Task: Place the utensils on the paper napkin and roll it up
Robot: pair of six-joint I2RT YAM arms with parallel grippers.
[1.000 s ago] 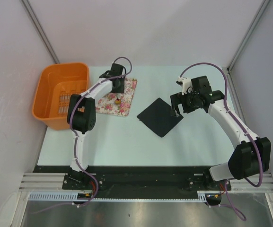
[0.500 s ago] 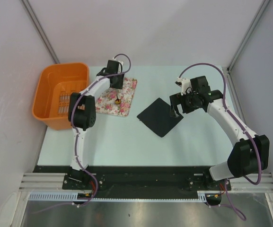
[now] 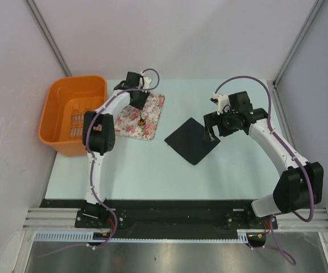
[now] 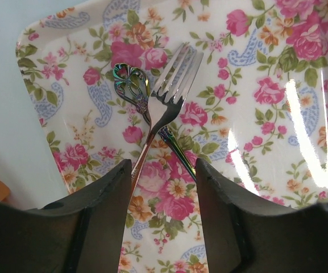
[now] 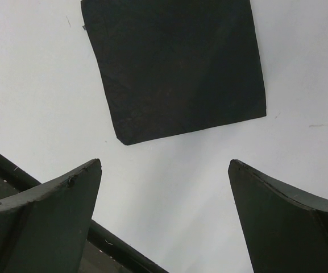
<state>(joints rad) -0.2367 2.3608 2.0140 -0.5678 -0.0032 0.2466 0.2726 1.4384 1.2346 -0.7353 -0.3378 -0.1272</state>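
Near paper napkin (image 5: 172, 62) edge, right gripper (image 5: 165, 165) gapes.

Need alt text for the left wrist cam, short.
A silver fork and a utensil with an ornate iridescent handle lie crossed on a glossy pink floral mat. The left gripper, open, straddles their lower ends at the bottom of the frame.

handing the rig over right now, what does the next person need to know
Left gripper: open, low over the floral tray, jaws either side of the utensils, no grip visible.
Right gripper: open, empty, hovering by the paper napkin.
Utensils: a fork and an ornate-handled piece, lying crossed on the tray.
Napkin: flat on the table, nothing on it.
Done: nothing yet.
Left: move the utensils onto the napkin, then roll it up.
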